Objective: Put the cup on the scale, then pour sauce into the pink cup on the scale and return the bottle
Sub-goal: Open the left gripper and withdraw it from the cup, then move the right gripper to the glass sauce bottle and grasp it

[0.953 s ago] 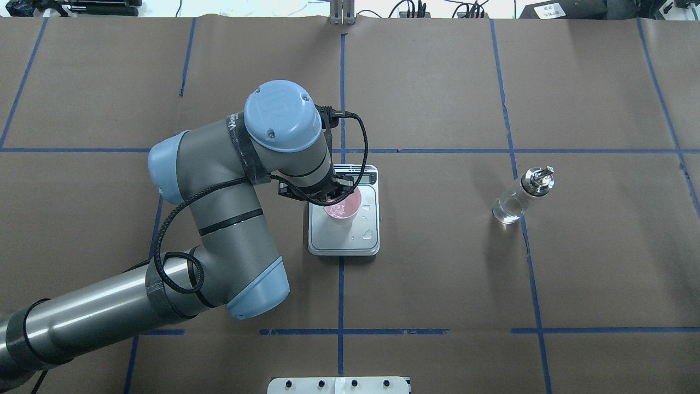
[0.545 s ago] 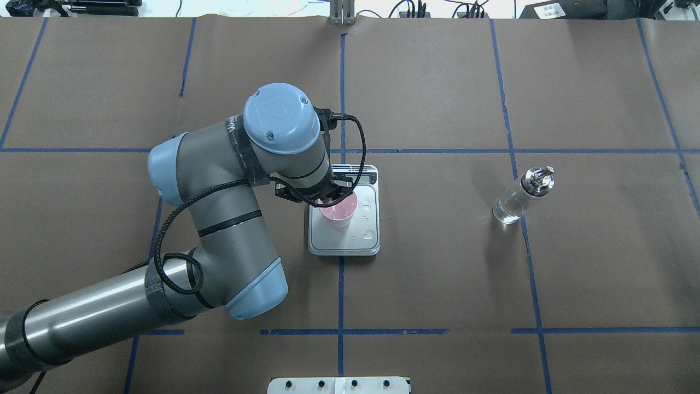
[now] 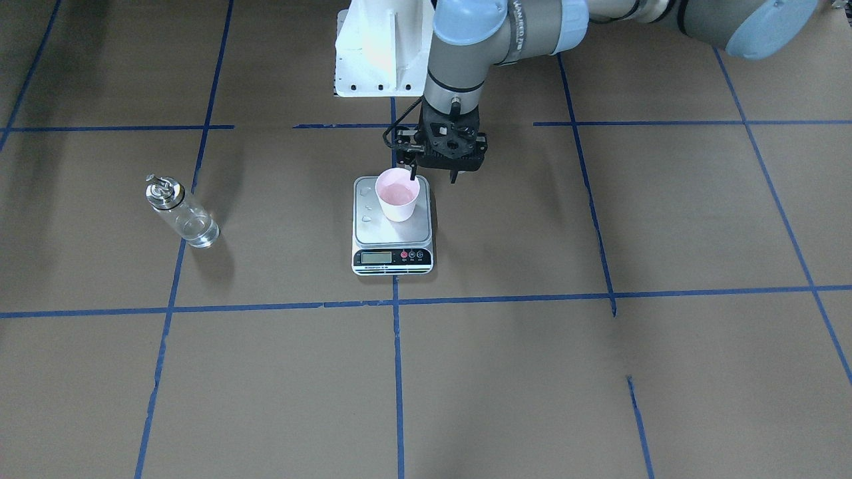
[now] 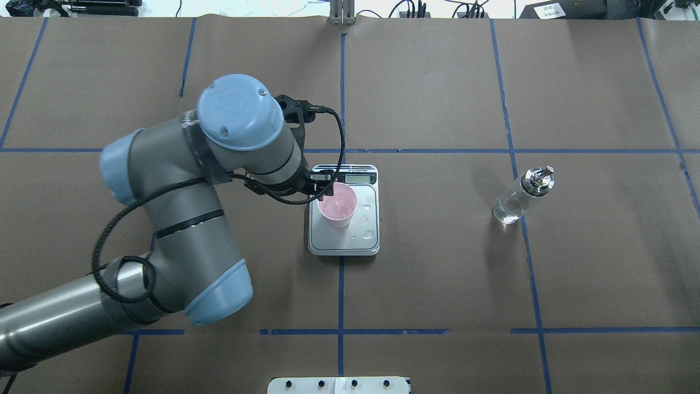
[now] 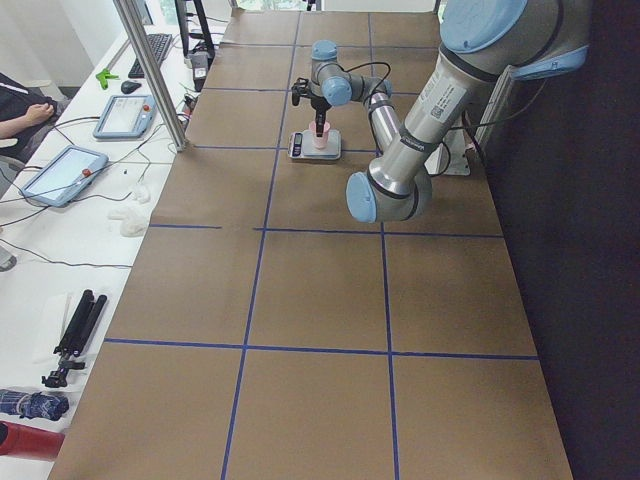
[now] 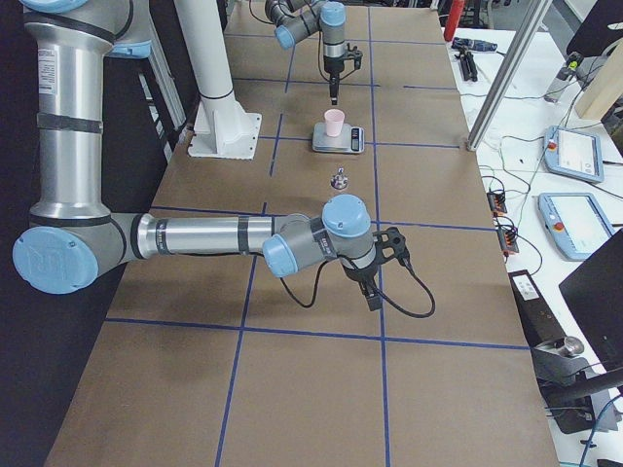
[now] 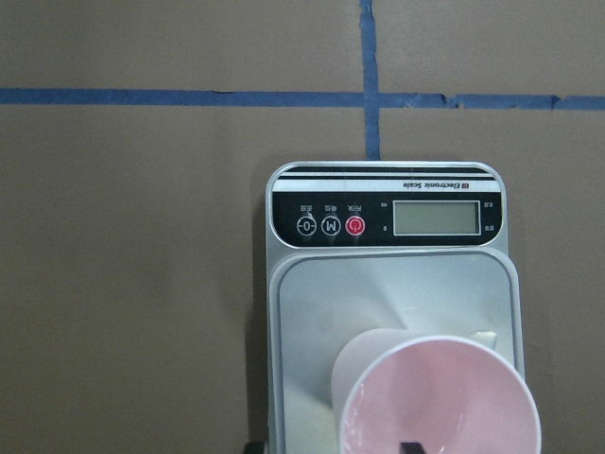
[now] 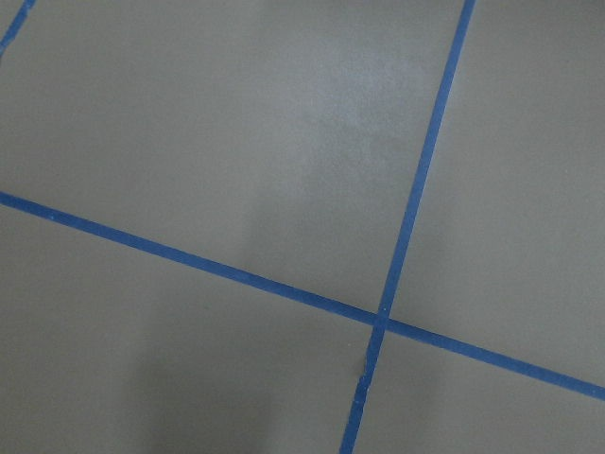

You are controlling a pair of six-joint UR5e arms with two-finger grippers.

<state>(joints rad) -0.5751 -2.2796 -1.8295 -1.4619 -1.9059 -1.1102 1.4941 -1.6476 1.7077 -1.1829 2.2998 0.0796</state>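
The pale pink cup (image 4: 338,203) (image 3: 397,194) stands upright on the silver scale (image 4: 344,243) (image 3: 391,234), toward the platform's robot-side half. My left gripper (image 3: 433,177) is open and raised just above rim height, offset to the cup's side, with one fingertip (image 3: 413,174) over the rim. The left wrist view looks down on the scale's display strip (image 7: 388,218) and the cup's mouth (image 7: 440,397). Far to the right, the clear bottle (image 4: 519,200) (image 3: 181,216) with its silver pourer stands alone. My right gripper (image 6: 373,295) hangs high over bare paper; I cannot tell its state.
Water drops (image 4: 369,234) lie on the scale's platform. The white robot base (image 3: 379,46) stands on the near side of the scale. Blue tape lines cross the brown paper. A side table with tablets (image 5: 60,172) and a seated person (image 5: 20,105) runs along the far edge.
My left gripper has let go of the cup and risen, and the arm has swung toward the robot's left. The cup stays on the scale. The bottle has not moved.
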